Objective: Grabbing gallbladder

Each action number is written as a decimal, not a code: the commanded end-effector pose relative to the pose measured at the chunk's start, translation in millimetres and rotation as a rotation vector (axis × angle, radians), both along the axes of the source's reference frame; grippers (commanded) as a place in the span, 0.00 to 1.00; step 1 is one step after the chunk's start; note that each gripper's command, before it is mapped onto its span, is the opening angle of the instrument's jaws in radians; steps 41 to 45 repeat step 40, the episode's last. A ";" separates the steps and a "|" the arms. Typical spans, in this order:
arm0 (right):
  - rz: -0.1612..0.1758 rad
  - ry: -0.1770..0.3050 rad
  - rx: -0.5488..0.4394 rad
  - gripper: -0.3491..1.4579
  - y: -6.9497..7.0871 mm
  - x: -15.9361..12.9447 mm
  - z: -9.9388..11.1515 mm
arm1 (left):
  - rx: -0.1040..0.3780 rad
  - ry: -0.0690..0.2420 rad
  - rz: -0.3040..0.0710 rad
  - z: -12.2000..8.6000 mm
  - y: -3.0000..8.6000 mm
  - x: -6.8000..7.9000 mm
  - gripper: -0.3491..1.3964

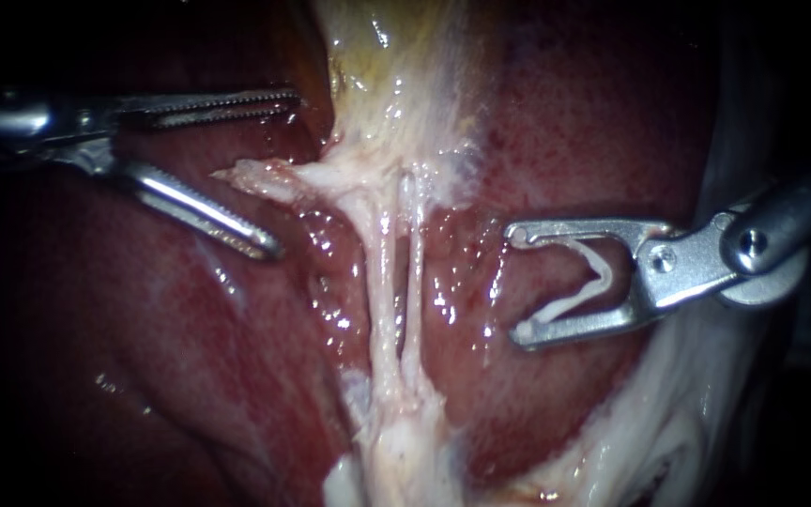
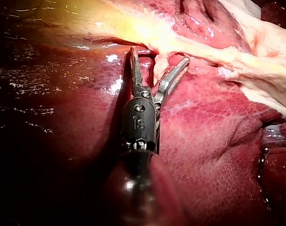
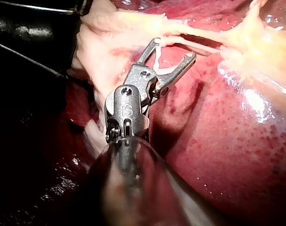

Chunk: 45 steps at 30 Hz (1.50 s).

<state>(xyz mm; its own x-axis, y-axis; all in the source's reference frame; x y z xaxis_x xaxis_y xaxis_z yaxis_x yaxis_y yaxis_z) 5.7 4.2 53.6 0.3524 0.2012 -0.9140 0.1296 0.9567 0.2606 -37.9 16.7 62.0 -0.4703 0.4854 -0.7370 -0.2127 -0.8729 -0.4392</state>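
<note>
The pale yellowish gallbladder (image 1: 396, 75) hangs at the top centre, narrowing into two thin pale tubes (image 1: 385, 282) that run down over the red liver (image 1: 143, 376). A small flap of pale tissue (image 1: 253, 176) juts left from the gallbladder's neck. My left instrument (image 1: 285, 172) has its serrated jaws open around this flap, one above and one below, without pinching it; the left wrist view shows the same flap (image 2: 159, 67) inside the left instrument (image 2: 159, 55). My right instrument (image 1: 520, 282) stands right of the tubes, jaws spread wide and holding a white clip (image 1: 598, 274).
White fatty tissue (image 1: 668, 422) lies along the lower right edge of the liver. In the right wrist view the right instrument (image 3: 175, 48) sits just short of the stretched pale tubes (image 3: 204, 46), with liver (image 3: 237, 141) beside it.
</note>
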 end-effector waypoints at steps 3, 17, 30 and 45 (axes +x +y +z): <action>0.000 0.000 0.000 0.47 0.0 0.0 0.0 | 0.022 0.010 -0.011 -0.3 -0.5 0.3 0.41; 0.000 0.000 0.000 0.47 0.0 0.0 0.0 | 0.115 0.052 -0.118 -3.1 -0.7 0.9 0.00; -0.001 0.000 0.000 0.47 0.0 0.0 -0.1 | 0.145 0.066 -0.178 -9.0 3.2 5.2 0.00; 0.000 0.000 0.000 0.47 0.0 0.0 0.0 | 0.151 0.077 -0.200 -8.6 3.1 5.4 0.00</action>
